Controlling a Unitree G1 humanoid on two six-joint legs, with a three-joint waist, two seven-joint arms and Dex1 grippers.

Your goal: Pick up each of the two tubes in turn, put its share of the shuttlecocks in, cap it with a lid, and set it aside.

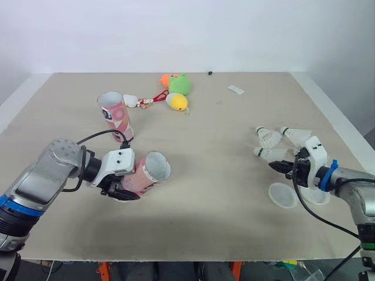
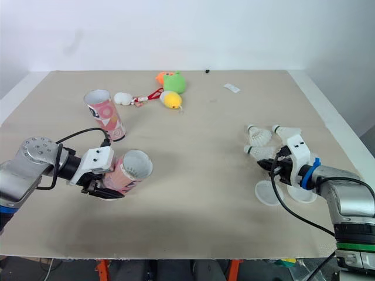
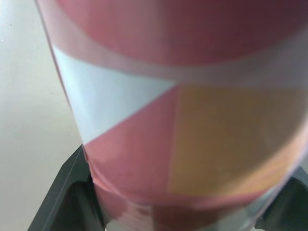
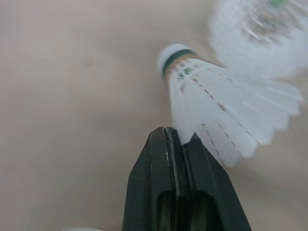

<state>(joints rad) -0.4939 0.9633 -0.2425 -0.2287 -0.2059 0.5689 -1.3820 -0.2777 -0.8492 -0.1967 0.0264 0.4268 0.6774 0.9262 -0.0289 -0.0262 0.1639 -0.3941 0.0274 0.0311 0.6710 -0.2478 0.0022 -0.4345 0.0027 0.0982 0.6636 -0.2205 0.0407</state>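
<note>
Little is done: the left gripper (image 1: 120,188) clamps a tilted tube (image 1: 147,172) that looks empty, the second tube (image 1: 116,116) stands uncapped just behind it, and well to that held tube's right the right gripper (image 1: 279,165) pinches a shuttlecock (image 1: 268,154) by its skirt, lids (image 1: 282,195) unused.

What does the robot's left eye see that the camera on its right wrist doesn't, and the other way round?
The left eye adds: the left gripper holding a tilted pink patterned cardboard tube, a second pink tube standing upright, a green plush toy, a yellow plush toy and two clear round lids.
The right wrist adds: a close look at the right gripper, its black fingers pressed together on the feather edge.
Both share: the white feather shuttlecock with a green band and the beige table.
</note>
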